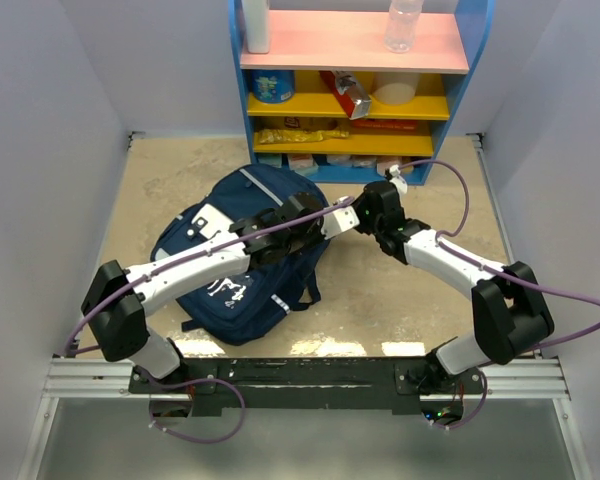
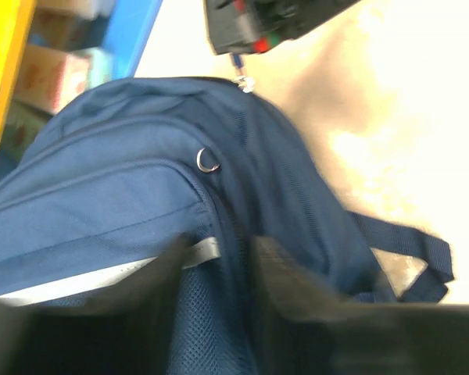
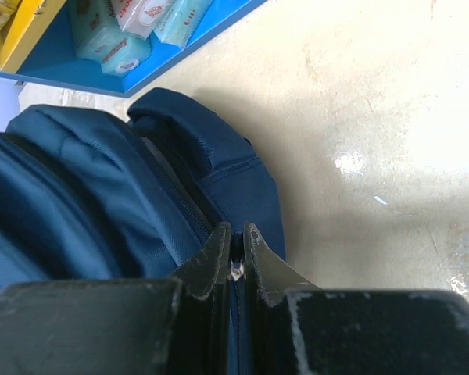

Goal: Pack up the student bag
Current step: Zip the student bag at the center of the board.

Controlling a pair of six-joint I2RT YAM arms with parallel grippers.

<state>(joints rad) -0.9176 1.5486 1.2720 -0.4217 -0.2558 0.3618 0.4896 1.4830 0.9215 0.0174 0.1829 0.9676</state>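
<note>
The student bag [image 1: 230, 290], a navy backpack with white print, lies flat on the table left of centre. My left gripper [image 1: 298, 222] reaches over its upper right part. In the left wrist view its blurred jaws [image 2: 215, 289] stand narrowly apart, with a fold of the bag's [image 2: 102, 195] mesh fabric between them. My right gripper [image 1: 352, 215] is at the bag's right edge. In the right wrist view it [image 3: 236, 242] is shut on a small silver zipper pull [image 3: 236, 271] of the bag [image 3: 78, 195]. The pull also shows in the left wrist view [image 2: 245, 82].
A blue, yellow and pink shelf unit [image 1: 350, 100] stands behind the bag, holding snack packs and a clear bottle [image 1: 403, 25]. Packets lie on its lowest shelf [image 3: 109, 39]. A metal ring [image 2: 208, 160] sits on the bag's front. White walls close both sides.
</note>
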